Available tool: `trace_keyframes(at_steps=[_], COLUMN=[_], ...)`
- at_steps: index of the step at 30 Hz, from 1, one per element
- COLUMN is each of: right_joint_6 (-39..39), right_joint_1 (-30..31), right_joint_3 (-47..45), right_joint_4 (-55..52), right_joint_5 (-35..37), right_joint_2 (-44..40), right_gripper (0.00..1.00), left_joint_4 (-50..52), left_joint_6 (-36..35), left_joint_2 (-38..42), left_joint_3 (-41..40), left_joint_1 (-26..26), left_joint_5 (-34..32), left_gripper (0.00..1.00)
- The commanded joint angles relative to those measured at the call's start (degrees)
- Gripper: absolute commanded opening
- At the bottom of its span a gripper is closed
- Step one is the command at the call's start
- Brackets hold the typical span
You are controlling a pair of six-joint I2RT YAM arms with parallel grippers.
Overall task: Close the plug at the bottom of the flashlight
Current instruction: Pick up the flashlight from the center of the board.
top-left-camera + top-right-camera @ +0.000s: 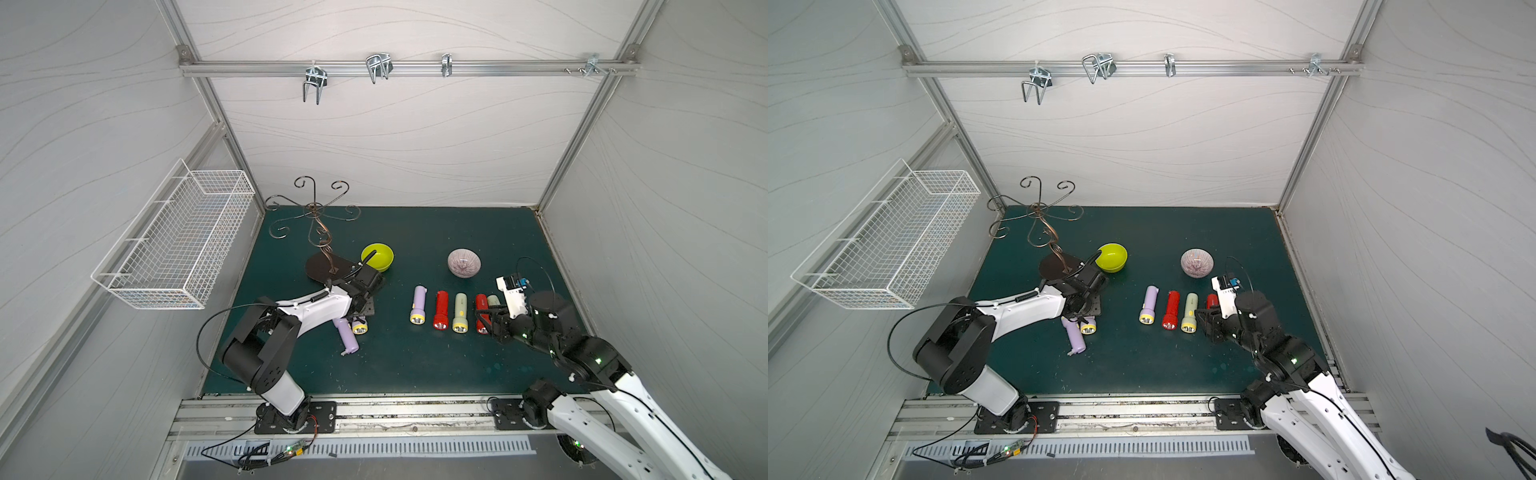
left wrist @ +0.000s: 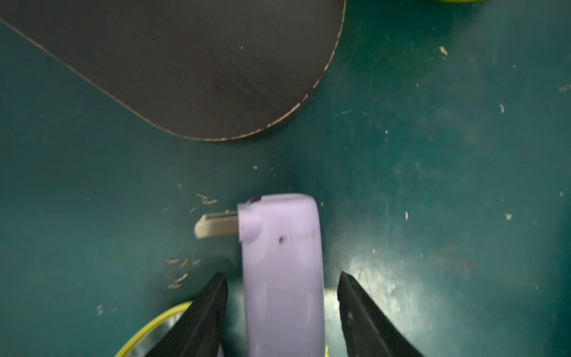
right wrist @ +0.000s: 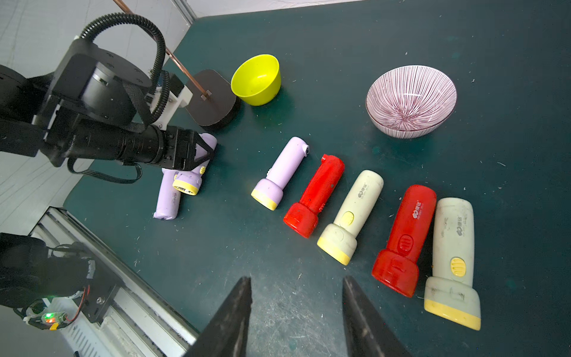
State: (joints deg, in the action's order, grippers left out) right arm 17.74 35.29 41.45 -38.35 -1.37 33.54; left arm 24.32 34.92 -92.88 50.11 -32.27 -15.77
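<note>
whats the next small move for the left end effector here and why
Probably close the left end effector on the purple flashlight: its fingers straddle the body with gaps on both sides, so nothing is gripped yet, and the plug sticks out sideways at the tail. A firm hold would steady it for folding the plug shut.

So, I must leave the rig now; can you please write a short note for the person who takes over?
Left hand: open, straddling the purple flashlight, fingers clear of it on both sides.
Right hand: open, empty, over the mat near the row of five flashlights.
Plug: sticks out sideways at the straddled flashlight's tail, not closed.
Done: left hand placed around it, no grip yet.
Left: fold that plug in; the second purple flashlight beside it seems open too.
</note>
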Motion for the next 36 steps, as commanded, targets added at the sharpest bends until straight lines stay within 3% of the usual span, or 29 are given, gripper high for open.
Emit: trace_keyframes(at_steps=[1, 4, 8, 11, 13, 14, 15, 21, 28, 36], right_joint_6=[0.12, 0.12, 0.29, 0.28, 0.3, 0.37, 0.44, 1.23, 2.89, 1.16], right_joint_1=[0.34, 0.34, 0.33, 0.37, 0.34, 0.39, 0.3, 0.36, 0.37, 0.37], right_joint_3=[-0.18, -0.16, -0.12, 0.04, 0.18, 0.26, 0.33, 0.51, 0.71, 2.21], right_joint_4=[1.95, 2.29, 2.66, 2.3, 1.97, 1.75, 1.61, 0.6, 1.63, 10.59], right_joint_5=[-0.37, -0.49, -0.79, -1.0, -0.87, -0.88, -0.84, -0.97, -2.57, -10.41], right_joint_2=[1.21, 1.86, 2.33, 2.62, 2.59, 2.43, 2.33, 1.58, 2.48, 6.36], right_gripper=[0.49, 0.49, 0.49, 0.49, 0.49, 0.49, 0.49, 0.49, 0.49, 0.49], left_joint_4=[-3.6, -4.03, -6.04, -7.37, -7.89, -8.02, -8.06, -13.9, -28.85, -35.08], left_joint_6=[0.77, 0.93, 0.3, -0.58, -1.34, -1.58, -1.73, -5.12, -19.35, -33.18], left_joint_2=[-2.22, -3.62, -4.47, -4.72, -4.61, -4.44, -4.06, 3.53, 16.6, 19.03], left_joint_3=[1.13, 1.53, 1.44, 1.56, 1.75, 1.75, 1.79, -1.03, -6.34, -4.68], left_joint_1=[0.37, 0.51, 0.46, 0.46, 0.46, 0.47, 0.46, 0.18, -4.02, -3.76], left_joint_5=[1.67, 2.25, 3.85, 5.19, 6.25, 6.89, 7.23, 12.82, 20.72, 39.9], left_gripper=[0.58, 0.55, 0.42, 0.38, 0.23, 0.04, 0.0, 0.0, 0.0, 0.0])
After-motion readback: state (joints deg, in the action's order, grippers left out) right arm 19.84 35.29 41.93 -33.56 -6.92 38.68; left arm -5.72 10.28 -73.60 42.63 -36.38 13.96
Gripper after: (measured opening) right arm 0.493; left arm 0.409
